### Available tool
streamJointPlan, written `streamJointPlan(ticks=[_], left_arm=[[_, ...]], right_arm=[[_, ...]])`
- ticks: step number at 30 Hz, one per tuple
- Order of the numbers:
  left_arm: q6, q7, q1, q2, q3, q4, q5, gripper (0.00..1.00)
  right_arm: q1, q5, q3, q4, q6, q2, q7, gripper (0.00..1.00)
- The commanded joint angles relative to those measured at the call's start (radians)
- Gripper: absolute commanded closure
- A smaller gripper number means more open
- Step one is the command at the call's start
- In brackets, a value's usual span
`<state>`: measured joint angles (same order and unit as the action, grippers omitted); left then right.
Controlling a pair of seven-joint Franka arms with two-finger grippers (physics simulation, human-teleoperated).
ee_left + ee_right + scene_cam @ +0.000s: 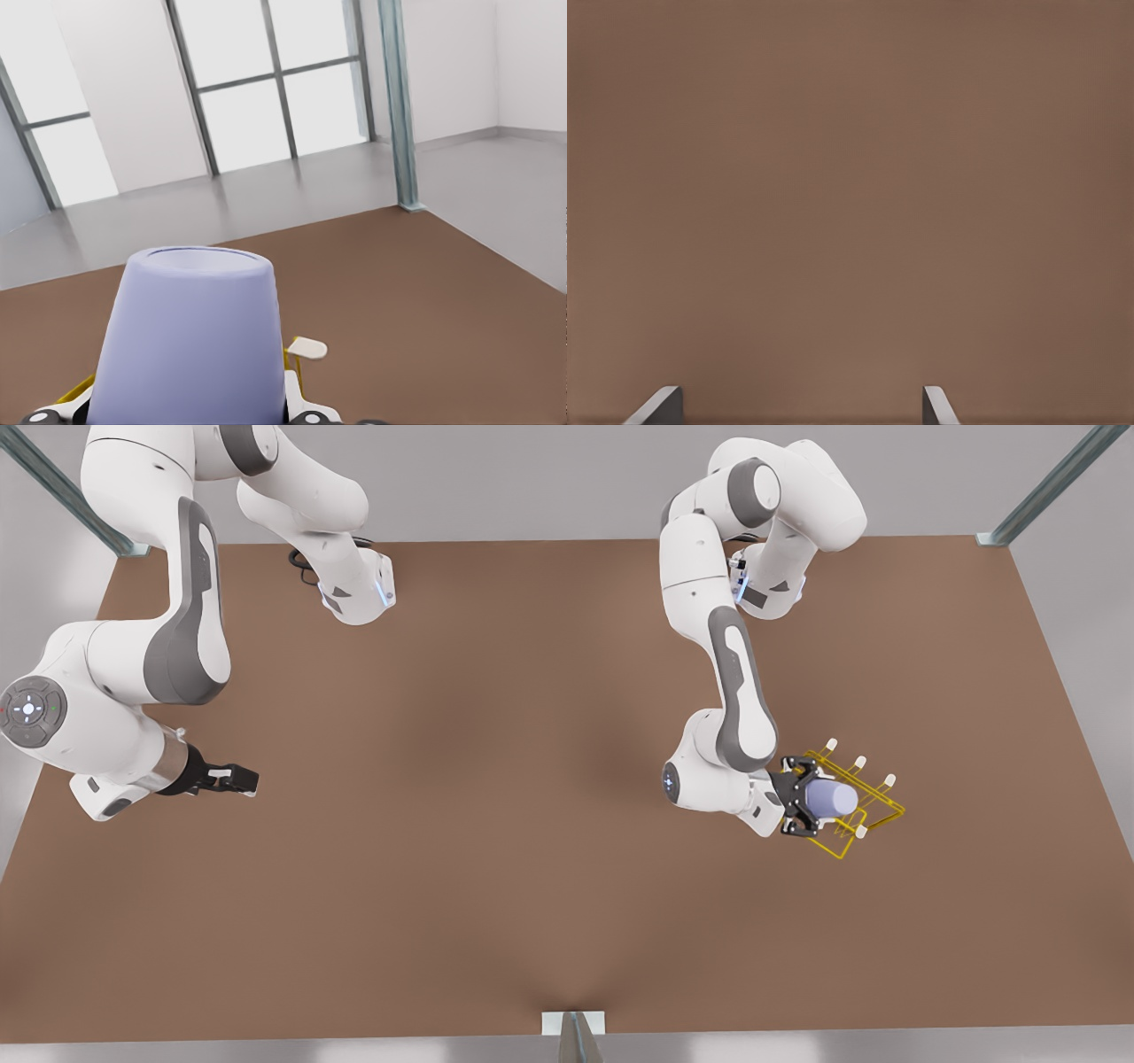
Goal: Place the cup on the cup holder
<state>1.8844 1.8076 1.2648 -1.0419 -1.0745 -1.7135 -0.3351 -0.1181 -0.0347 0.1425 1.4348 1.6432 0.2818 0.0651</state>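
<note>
Left gripper [808,808] clamped on the cup [833,799], held tilted over the cup holder [873,815] at the front view's lower right, apparently for pegging. Right gripper [237,779], jaws apart, waits far left.

The cup [834,798] looks like smooth, matt plastic in lavender-blue, held over the cup holder [873,802] — thin yellow wire with a slight sheen and white capped pegs. Beneath the cup holder, the table [496,850] is a flat, matt brown surface with no grain, and the arms beside it are glossy white plastic with grey panels.
</note>
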Motion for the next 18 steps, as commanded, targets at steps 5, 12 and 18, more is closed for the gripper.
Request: streamJointPlan(ticks=[5,12,18], left_arm=[[0.004,0.110,0.025,0.002,-0.001,-0.024,0.005,0.36],[-0.010,0.122,0.054,0.000,-0.002,-0.035,0.007,0.36],[-0.005,0.114,0.054,-0.007,-0.004,-0.063,0.008,0.36]], right_arm=[[0.000,-0.001,0.000,0.000,0.000,-0.001,-0.002,0.00],[0.000,0.001,0.000,0.000,0.000,0.000,-0.004,0.00],[0.000,-0.001,0.000,0.000,0.000,0.000,-0.005,0.00]])
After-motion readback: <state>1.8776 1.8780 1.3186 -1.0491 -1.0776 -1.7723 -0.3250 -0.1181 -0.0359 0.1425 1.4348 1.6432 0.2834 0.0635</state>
